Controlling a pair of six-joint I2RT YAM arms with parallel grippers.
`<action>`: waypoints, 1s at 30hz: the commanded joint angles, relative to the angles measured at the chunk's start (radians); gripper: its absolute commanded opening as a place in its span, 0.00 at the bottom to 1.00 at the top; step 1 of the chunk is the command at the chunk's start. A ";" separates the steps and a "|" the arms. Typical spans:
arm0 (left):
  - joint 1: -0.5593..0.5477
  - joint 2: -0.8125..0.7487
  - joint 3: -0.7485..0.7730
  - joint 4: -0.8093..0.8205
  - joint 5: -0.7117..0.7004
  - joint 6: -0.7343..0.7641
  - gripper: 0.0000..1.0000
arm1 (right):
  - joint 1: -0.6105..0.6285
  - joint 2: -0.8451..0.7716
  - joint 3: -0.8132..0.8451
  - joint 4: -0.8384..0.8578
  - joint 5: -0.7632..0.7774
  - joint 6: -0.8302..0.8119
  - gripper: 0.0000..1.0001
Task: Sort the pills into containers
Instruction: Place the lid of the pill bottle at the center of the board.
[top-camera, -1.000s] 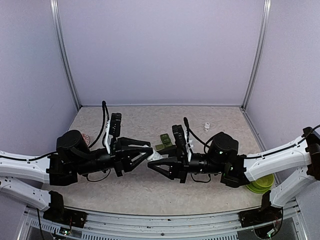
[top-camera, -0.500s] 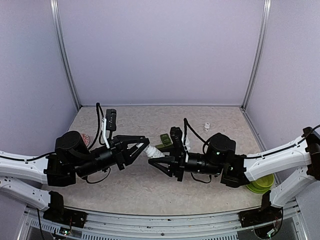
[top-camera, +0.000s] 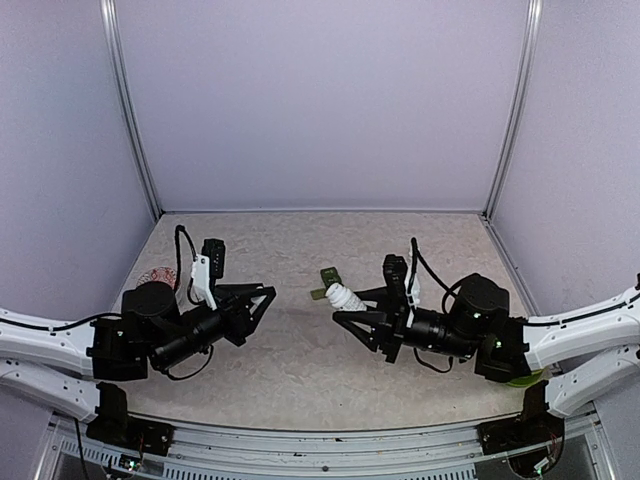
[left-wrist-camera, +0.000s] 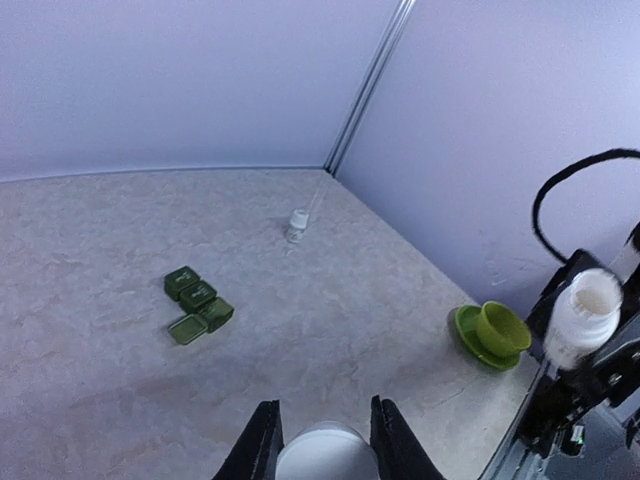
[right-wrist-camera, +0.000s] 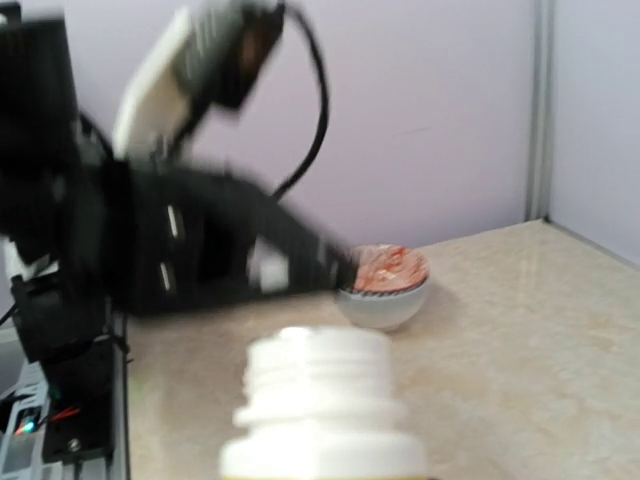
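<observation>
The left end effector (left-wrist-camera: 323, 425) is clenched on a white cap (left-wrist-camera: 322, 458), well to the left of the green pill box (top-camera: 328, 276). The right end effector (top-camera: 345, 306) is closed around an open white bottle (top-camera: 344, 296), which is held above the tabletop (top-camera: 300, 370), just beside the pill box.
</observation>
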 joint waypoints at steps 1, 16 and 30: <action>0.014 0.038 -0.072 -0.031 -0.095 0.012 0.25 | 0.001 -0.083 -0.040 -0.031 0.073 -0.021 0.11; 0.097 0.333 -0.201 0.172 -0.111 -0.013 0.25 | 0.000 -0.191 -0.101 -0.053 0.113 -0.022 0.12; 0.122 0.699 -0.120 0.371 -0.074 0.009 0.23 | -0.002 -0.196 -0.128 -0.039 0.138 -0.014 0.12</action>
